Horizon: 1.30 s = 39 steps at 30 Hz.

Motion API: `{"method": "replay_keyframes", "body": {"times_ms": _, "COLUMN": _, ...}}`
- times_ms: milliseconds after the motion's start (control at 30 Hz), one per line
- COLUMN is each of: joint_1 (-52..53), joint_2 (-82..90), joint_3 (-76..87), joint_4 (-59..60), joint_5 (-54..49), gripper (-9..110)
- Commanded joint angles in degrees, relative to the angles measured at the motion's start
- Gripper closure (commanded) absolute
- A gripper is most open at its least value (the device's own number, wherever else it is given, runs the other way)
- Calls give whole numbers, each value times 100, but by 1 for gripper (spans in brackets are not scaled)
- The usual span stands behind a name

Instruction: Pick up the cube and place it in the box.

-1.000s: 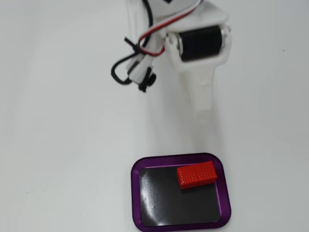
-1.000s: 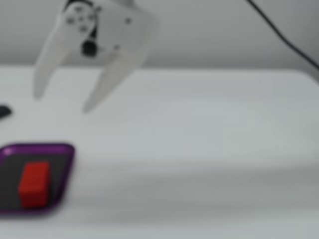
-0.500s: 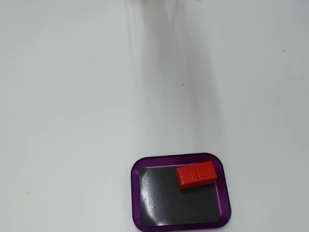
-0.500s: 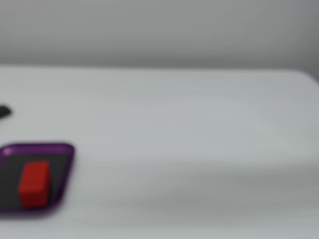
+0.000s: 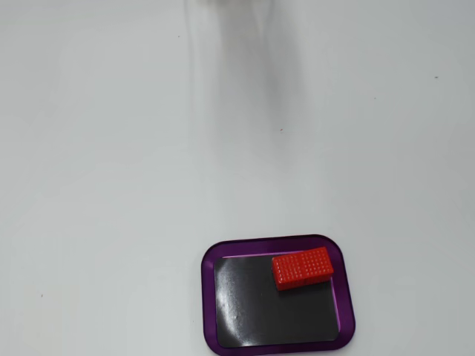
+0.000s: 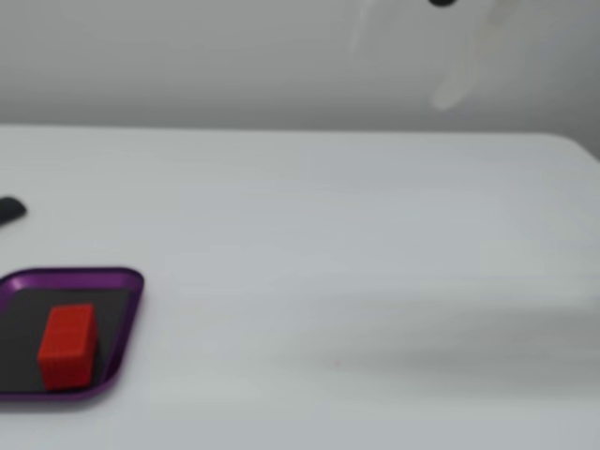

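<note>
The red cube (image 5: 301,268) lies inside the purple-rimmed box (image 5: 210,297), in the far right part of its black floor as a fixed view shows it. In the other fixed view the cube (image 6: 67,346) lies in the box (image 6: 122,277) at the lower left. Nothing touches the cube. A pale, motion-blurred part of the arm (image 6: 462,66) hangs at the top edge, high above the table and far from the box. I cannot make out its fingers. In the first fixed view only its faint shadow runs down from the top edge.
The table (image 5: 111,148) is plain white. A small dark object (image 6: 9,211) lies at the left edge behind the box. The table's far edge meets a grey wall (image 6: 187,56).
</note>
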Motion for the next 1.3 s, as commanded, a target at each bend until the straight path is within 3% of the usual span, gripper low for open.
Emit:
{"method": "replay_keyframes", "body": {"times_ms": 0, "joint_1": 53, "joint_2": 1195, "joint_3": 1257, "joint_4": -466, "joint_5": 26, "gripper": 82}}
{"method": "replay_keyframes", "body": {"times_ms": 267, "joint_1": 633, "joint_2": 3577, "joint_3": 4069, "joint_4": -1767, "joint_5": 26, "gripper": 82}}
{"method": "replay_keyframes", "body": {"times_ms": 600, "joint_1": 747, "joint_2": 6293, "joint_3": 7066, "joint_4": -2188, "joint_5": 62, "gripper": 82}}
{"method": "replay_keyframes", "body": {"times_ms": 900, "joint_1": 729, "joint_2": 6311, "joint_3": 7629, "joint_4": -1898, "joint_5": 97, "gripper": 83}}
{"method": "replay_keyframes", "body": {"times_ms": 1067, "joint_1": 756, "joint_2": 6311, "joint_3": 7620, "joint_4": -1652, "joint_5": 97, "gripper": 103}}
{"method": "replay_keyframes", "body": {"times_ms": 1267, "joint_1": 765, "joint_2": 6311, "joint_3": 7620, "joint_4": -1608, "joint_5": 352, "gripper": 102}}
